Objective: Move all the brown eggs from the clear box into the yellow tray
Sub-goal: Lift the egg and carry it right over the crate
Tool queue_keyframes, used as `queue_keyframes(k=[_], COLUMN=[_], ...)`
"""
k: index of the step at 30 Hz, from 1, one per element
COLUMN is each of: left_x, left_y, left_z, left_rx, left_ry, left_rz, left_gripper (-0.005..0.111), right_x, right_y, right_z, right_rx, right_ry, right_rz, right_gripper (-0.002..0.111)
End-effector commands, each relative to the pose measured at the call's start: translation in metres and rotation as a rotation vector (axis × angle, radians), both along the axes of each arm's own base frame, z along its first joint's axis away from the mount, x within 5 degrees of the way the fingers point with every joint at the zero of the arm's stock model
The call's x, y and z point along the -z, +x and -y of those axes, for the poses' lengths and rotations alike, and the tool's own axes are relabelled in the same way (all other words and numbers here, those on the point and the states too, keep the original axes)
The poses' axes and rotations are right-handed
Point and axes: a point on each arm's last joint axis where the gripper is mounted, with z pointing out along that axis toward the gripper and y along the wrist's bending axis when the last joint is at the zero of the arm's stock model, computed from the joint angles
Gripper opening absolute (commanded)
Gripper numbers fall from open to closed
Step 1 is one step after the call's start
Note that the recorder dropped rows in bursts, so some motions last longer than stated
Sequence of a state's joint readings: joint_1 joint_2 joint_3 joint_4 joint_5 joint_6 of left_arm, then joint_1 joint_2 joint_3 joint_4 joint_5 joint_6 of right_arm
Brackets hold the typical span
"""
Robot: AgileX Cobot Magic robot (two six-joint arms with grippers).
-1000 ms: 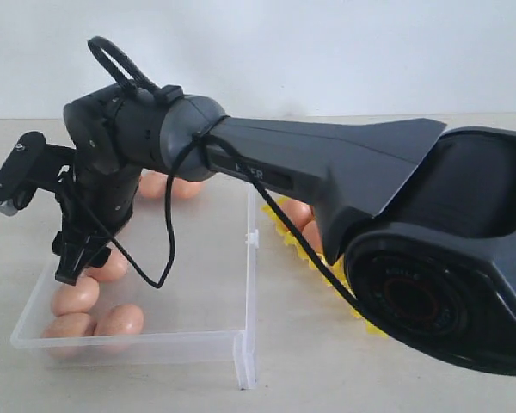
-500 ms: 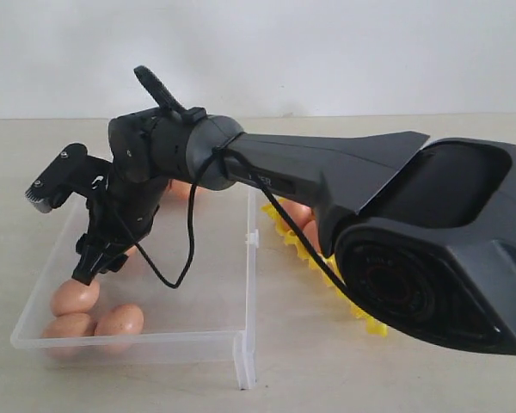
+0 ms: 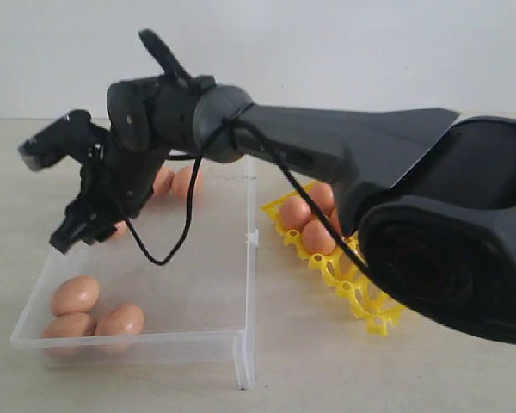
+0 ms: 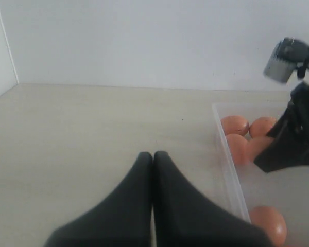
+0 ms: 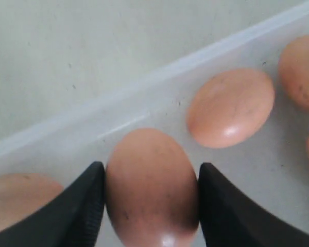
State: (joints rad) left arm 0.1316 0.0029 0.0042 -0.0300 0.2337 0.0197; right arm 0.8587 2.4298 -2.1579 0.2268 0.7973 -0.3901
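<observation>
**Holding one brown egg point(image 5: 149, 206) in the right gripper point(image 5: 150, 170)**

1. Right gripper. The right arm reaches across the middle of the exterior view to the left part of the clear box point(image 3: 198, 284). The two black fingers point(image 5: 80, 213) are clamped against opposite sides of one brown egg, which fills the gap between them. In the exterior view the gripper hangs above the box floor, clear of the eggs lying there. The held egg is mostly hidden behind the fingers in that view.

2. Left gripper point(image 4: 153, 157). Both fingers are pressed together along their length with nothing between them. The gripper is above the bare table point(image 3: 327, 370), beside the clear box and outside its wall.

3. Brown eggs in the clear box. Three eggs point(image 3: 75, 295) lie together in the near left corner, touching or almost touching one another. At least two more point(image 3: 187, 182) lie at the far end, partly hidden by the arm. The right wrist view shows four further eggs on the box floor around the held one, the nearest point(image 5: 230, 107) just beside it.

4. Yellow tray point(image 3: 365, 305). It stands on the table to the right of the clear box and apart from it. At least three brown eggs point(image 3: 294, 212) sit in its far cups. The near cups in view are bare lattice. The arm covers part of the tray.
</observation>
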Motion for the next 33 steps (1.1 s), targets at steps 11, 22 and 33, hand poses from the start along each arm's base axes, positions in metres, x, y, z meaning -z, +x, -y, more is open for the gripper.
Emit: queue_keyframes(k=[11, 22, 33], left_x=[-0.002, -0.002, -0.002], left_y=[0.000, 0.000, 0.000], left_z=[0.000, 0.000, 0.000], left_rx=[0.004, 0.004, 0.004], left_ry=[-0.004, -0.004, -0.004], left_rz=[0.009, 0.009, 0.009], left_gripper=[-0.004, -0.004, -0.004], right_x=[-0.123, -0.128, -0.044], right_y=[-0.047, -0.120, -0.133], right_z=[0.041, 0.186, 0.291], right_rx=[0.098, 0.510, 1.046], right_ry=[0.102, 0.803, 0.688], right_rz=[-0.202, 0.419, 0.430], right_gripper=[0.001, 0.001, 0.000])
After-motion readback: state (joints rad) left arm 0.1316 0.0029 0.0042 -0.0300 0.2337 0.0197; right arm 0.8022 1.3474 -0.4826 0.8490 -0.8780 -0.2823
